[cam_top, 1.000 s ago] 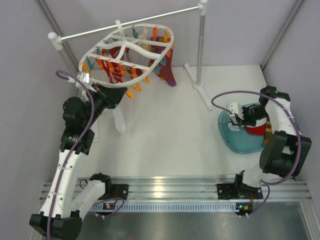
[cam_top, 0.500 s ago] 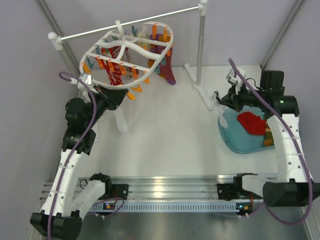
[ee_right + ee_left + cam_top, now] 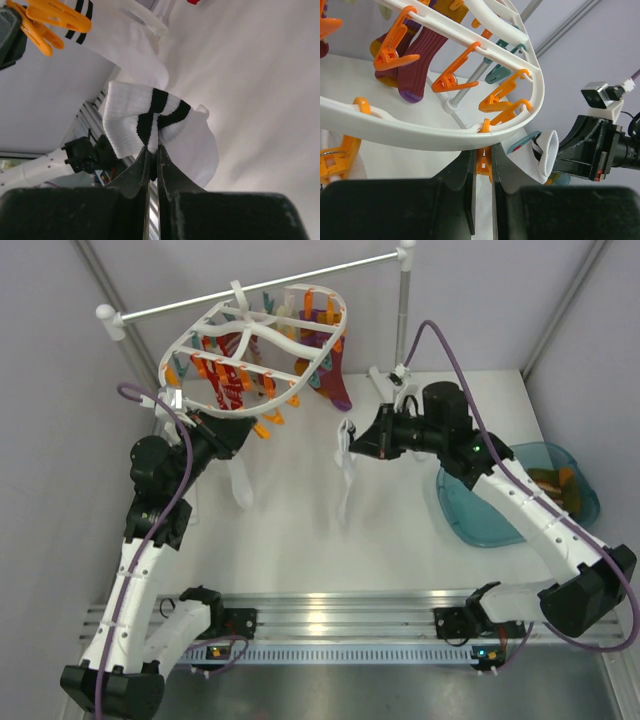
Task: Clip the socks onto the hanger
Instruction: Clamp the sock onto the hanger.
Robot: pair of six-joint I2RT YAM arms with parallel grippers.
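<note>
The left arm (image 3: 135, 570) and right arm (image 3: 525, 505) share white tube links and bulky black joint housings, a purple cable (image 3: 180, 475) looping along each. The left gripper (image 3: 482, 160) and right gripper (image 3: 154, 155) have matt black fingers. A small grey-white camera block (image 3: 168, 397) tops each wrist; a red mark (image 3: 477, 449) dots the right arm

Entry: I log open counter (image 3: 300, 540) between both arms, passable. Obstructions: hanger (image 3: 270, 335) with dangling clips (image 3: 262, 426) left-rear; rail stand (image 3: 401, 310) post rear; basin (image 3: 480, 520) right.
</note>
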